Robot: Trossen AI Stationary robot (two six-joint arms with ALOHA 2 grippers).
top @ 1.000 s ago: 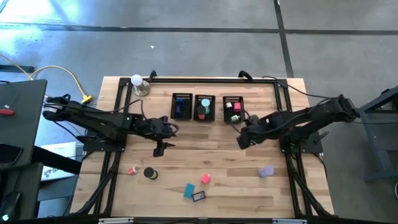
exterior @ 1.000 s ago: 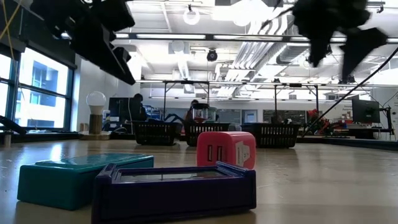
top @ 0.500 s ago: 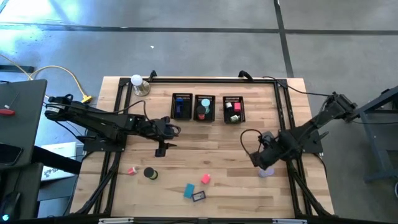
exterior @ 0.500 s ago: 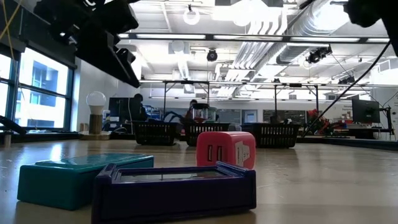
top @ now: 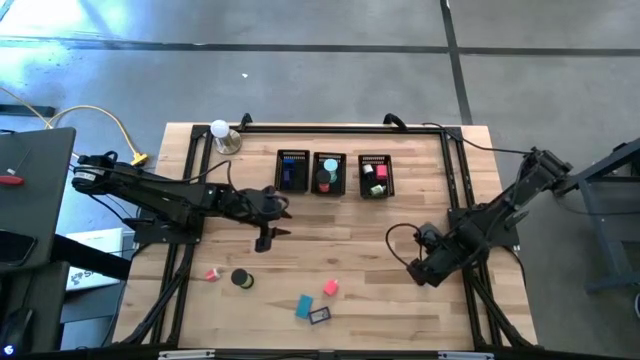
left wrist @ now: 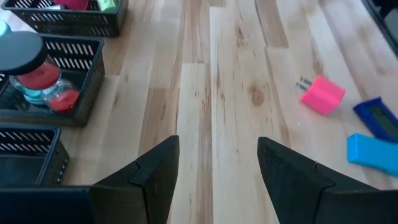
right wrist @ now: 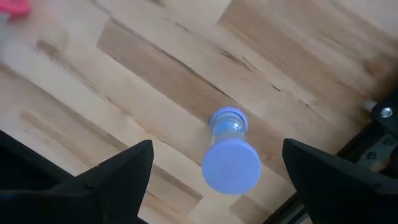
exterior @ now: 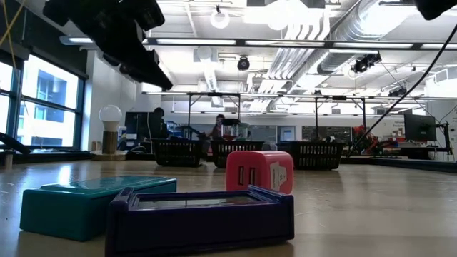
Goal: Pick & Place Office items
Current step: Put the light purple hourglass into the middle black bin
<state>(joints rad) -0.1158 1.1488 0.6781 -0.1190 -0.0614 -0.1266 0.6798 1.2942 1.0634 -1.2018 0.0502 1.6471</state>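
Right gripper (top: 418,272): hanging over the right part of the wooden table (top: 340,215), jaws standing spread wide, gripping nothing. Standing between the two dark fingers (right wrist: 118,171) in the right wrist view, without touching either: a small purple bottle (right wrist: 231,151), upright on the bare planks, close to the black frame rail (top: 463,215) at the table's right edge.

Left gripper (top: 262,238): hovering over the left-centre of the table, jaws standing partly spread, holding nothing, only bare wood showing between the fingers (left wrist: 152,177).

Resting near the front of the table: a pink block (top: 330,288), a teal block (top: 304,306) and a dark purple framed piece (top: 320,316), the last two lying just beside each other. Sitting farther left: a black round roll (top: 241,279) with a small pink piece (top: 212,274) near it.

Standing in a row toward the back of the table: three black mesh bins (top: 326,174), each already holding coloured items. Standing at the back left corner: a white ball on a metal base (top: 222,134).

Showing in the room beyond the table, low view: a person (exterior: 218,127), too small to detail.
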